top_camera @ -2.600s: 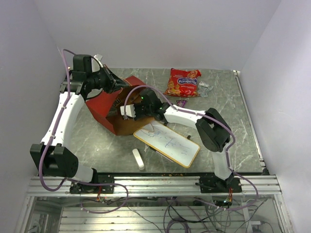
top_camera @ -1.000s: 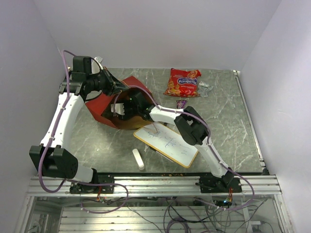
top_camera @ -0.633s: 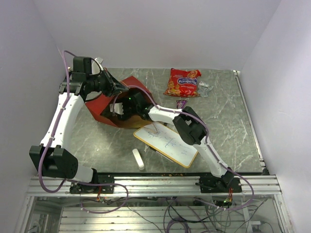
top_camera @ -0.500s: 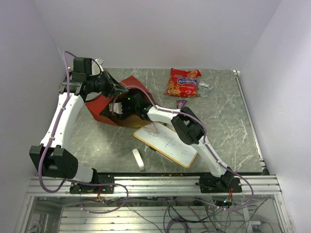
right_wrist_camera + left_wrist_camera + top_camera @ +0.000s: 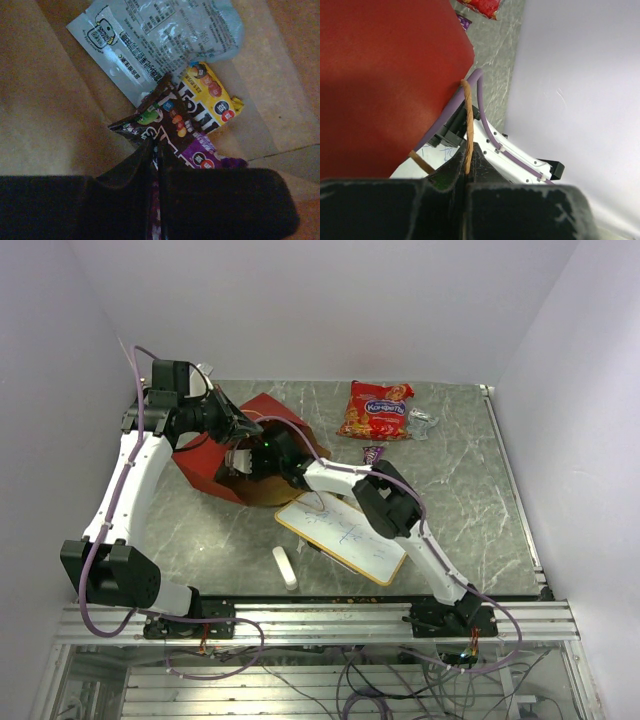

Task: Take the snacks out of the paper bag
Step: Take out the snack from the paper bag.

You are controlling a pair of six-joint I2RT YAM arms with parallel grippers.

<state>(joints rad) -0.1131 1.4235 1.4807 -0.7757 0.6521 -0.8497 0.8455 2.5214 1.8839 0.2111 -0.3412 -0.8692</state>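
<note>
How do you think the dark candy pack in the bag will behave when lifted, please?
The dark candy pack looks creased, so probably floppy. It looks thin, so likely light. Its smooth film may slip from the right tool.

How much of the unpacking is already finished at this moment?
Done: the red-orange bag, silvery wrapper and a purple pack lie on the table. In hand: the left hand holds the twine handle; the right hand, inside the paper bag, pinches a dark candy pack. Left: yellow pack, pale wrapper.
</note>
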